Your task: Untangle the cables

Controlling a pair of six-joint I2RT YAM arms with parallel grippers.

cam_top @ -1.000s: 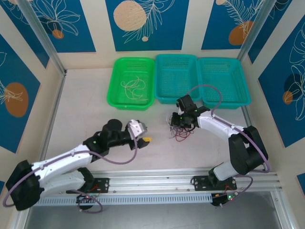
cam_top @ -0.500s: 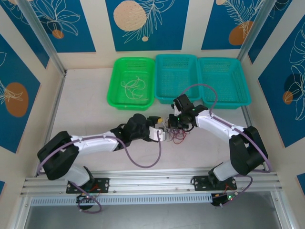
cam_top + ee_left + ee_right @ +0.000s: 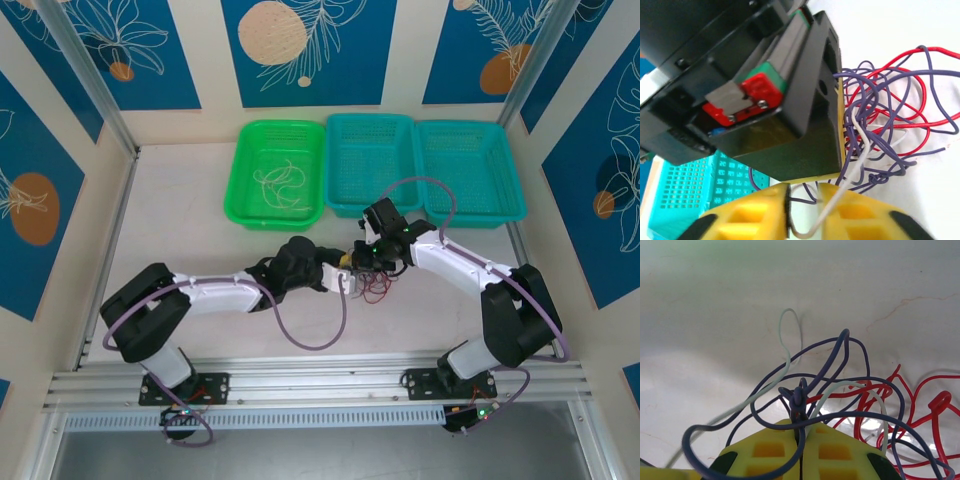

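walls [image 3: 205, 60]: cream, blue leaf-print panels [image 3: 350, 60]; table [image 3: 180, 230]: pale, matte; corner posts [image 3: 88, 80]: aluminium; rail [image 3: 330, 385]: along near edge

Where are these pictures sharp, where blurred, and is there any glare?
Left wrist view: cables sharp, the yellow fingers at the bottom edge soft. Right wrist view: cables sharp, table pale, green-tinted at the top, white glare among the red loops. Top external view: even light, no strong shadows.
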